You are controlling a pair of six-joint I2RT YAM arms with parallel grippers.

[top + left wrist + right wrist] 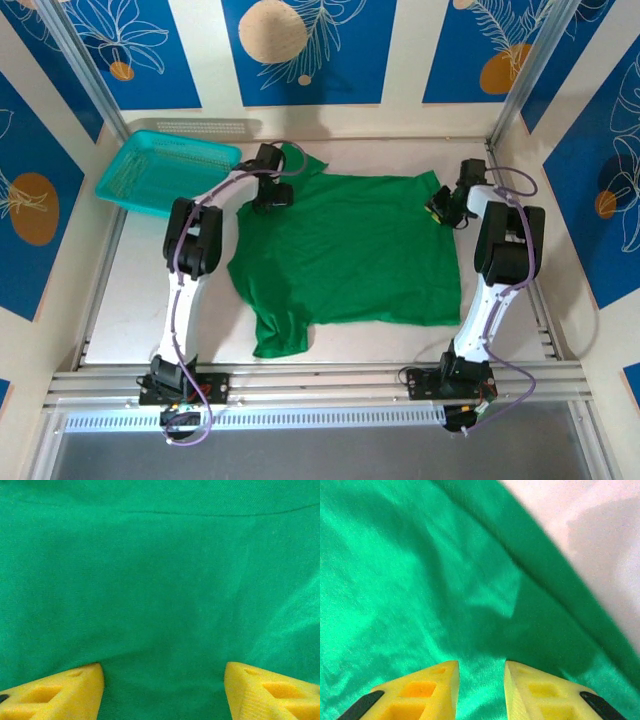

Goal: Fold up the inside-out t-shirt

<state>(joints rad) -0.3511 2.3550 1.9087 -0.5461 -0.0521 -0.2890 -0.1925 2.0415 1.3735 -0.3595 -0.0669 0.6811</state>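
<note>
The bright green t-shirt (pixel 345 250) lies spread flat on the white table (pixel 130 300), with one sleeve (pixel 280 335) sticking out at the near left. My left gripper (pixel 272 195) is down on its far left part near the collar. In the left wrist view it (pixel 164 680) is open, its yellow fingers (pixel 70 690) wide apart on smooth cloth (pixel 160 580). My right gripper (pixel 440 212) sits at the shirt's far right corner. In the right wrist view it (pixel 481 672) stands narrowly open, with a ridge of green cloth (pixel 420 580) in the gap between its fingers (pixel 435 690).
A teal mesh basket (pixel 165 170) stands at the far left of the table, just left of the left arm. Bare table (pixel 600 540) shows right of the shirt's edge. Metal frame posts and patterned walls enclose the table on three sides.
</note>
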